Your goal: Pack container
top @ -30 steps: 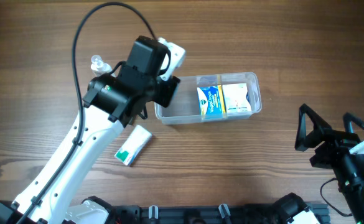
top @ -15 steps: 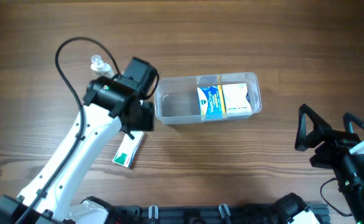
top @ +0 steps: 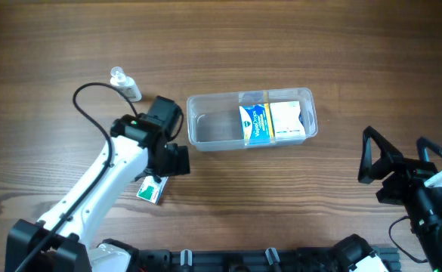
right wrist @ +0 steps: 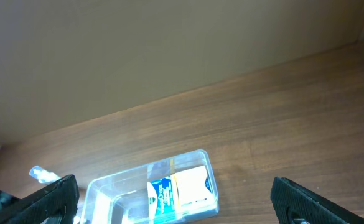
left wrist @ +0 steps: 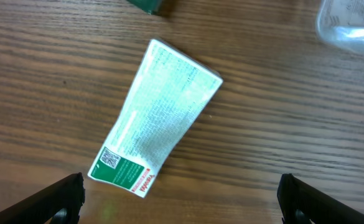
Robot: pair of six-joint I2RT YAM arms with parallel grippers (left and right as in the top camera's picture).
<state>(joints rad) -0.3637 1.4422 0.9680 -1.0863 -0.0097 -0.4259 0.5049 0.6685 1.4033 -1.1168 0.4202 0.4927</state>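
The container, a clear rectangular tub, lies mid-table with a blue-and-white box and a white box standing in its right half. A green-and-white box lies flat on the wood to its lower left. My left gripper hovers open just above that box, which lies ahead of the wide-spread fingers, touching neither. My right gripper waits open at the right edge, far from the container, with nothing between its jaws.
A small clear bottle lies on its side at the far left, above the left arm. The left arm's black cable loops over the table beside it. A corner of the container shows at the top right of the left wrist view.
My left arm has drawn back from the container's left end, toward me, and now sits over the green-and-white box. Its jaws have opened wide. The right arm has not moved.
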